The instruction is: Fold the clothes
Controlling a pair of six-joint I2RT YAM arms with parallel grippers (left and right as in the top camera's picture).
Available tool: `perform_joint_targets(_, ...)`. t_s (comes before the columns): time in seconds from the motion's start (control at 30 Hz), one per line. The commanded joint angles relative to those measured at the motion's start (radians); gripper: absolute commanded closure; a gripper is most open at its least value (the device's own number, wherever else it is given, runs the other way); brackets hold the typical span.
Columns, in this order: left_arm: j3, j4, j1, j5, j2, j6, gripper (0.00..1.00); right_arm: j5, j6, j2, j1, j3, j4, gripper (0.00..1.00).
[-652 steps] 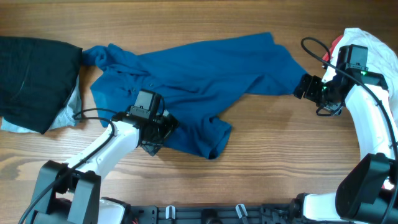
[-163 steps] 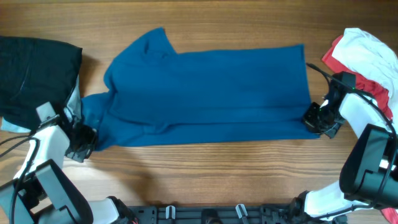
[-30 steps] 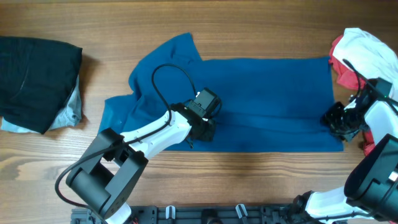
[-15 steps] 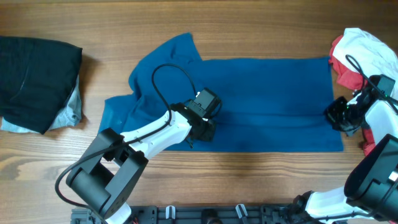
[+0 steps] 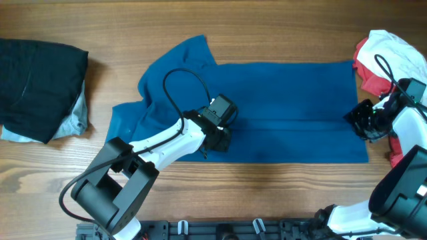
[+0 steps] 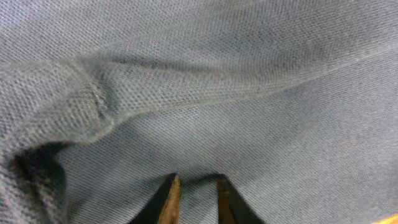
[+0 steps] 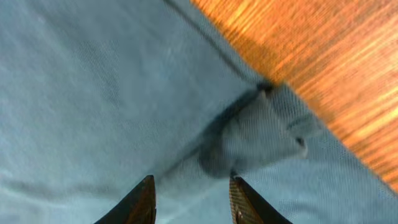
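Note:
The clothes [image 5: 280, 100], a deep-blue shirt, lie flat across the table with the near long side folded over, collar end to the left. My left gripper [image 5: 217, 140] presses down on the near folded layer left of centre. In the left wrist view the left gripper [image 6: 196, 186] has its tips close together with the blue fabric [image 6: 217, 74] lying under them. My right gripper [image 5: 358, 123] sits at the shirt's right hem. In the right wrist view the right gripper [image 7: 193, 193] stands open over the cloth [image 7: 93, 93], just short of a turned-over corner [image 7: 267, 137].
A black garment with a pale-blue one under it [image 5: 40, 87] lies at the far left. A red-and-white top [image 5: 383, 53] is heaped at the right edge, close behind my right arm. Bare wooden table [image 5: 267, 27] surrounds the shirt.
My right gripper has shifted a little toward the near edge along the right hem, and its jaws closed and then parted again. The left arm and the shirt have moved too: the shirt was crumpled and now lies flat and folded.

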Motion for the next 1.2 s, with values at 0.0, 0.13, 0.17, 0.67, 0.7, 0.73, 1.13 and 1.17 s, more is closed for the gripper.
perform_joint_targets(0.0,-0.015,-0.032,0.004,-0.017,0.034,-0.011,0.76,-0.026,-0.058,-0.082,0.002,0.015,-0.065,0.63)
perform_joint_targets(0.13,-0.015,-0.091,0.004,-0.016,0.034,-0.013,0.75,0.064,-0.095,-0.087,0.014,-0.043,-0.117,0.73)
perform_joint_targets(0.17,-0.015,-0.106,0.004,-0.016,0.034,-0.016,0.75,0.058,-0.096,-0.085,0.015,-0.066,-0.098,0.75)
perform_joint_targets(0.67,-0.064,-0.244,0.003,0.124,0.034,-0.121,0.75,0.282,-0.042,-0.085,0.016,-0.247,-0.014,0.75)
perform_joint_targets(0.7,-0.08,-0.249,0.003,0.132,0.034,-0.124,0.75,0.303,-0.032,-0.085,0.016,-0.247,-0.017,0.75)
perform_joint_targets(0.73,-0.093,-0.263,0.001,0.137,0.034,-0.124,0.78,0.339,0.002,-0.085,0.016,-0.247,-0.026,0.75)
perform_joint_targets(1.13,-0.053,-0.288,-0.033,-0.011,-0.296,-0.143,0.78,0.097,-0.085,-0.34,0.016,-0.163,-0.054,0.62)
perform_joint_targets(1.17,-0.035,-0.265,-0.008,-0.055,-0.363,-0.143,0.41,0.041,-0.105,-0.394,0.016,-0.142,-0.053,0.54)
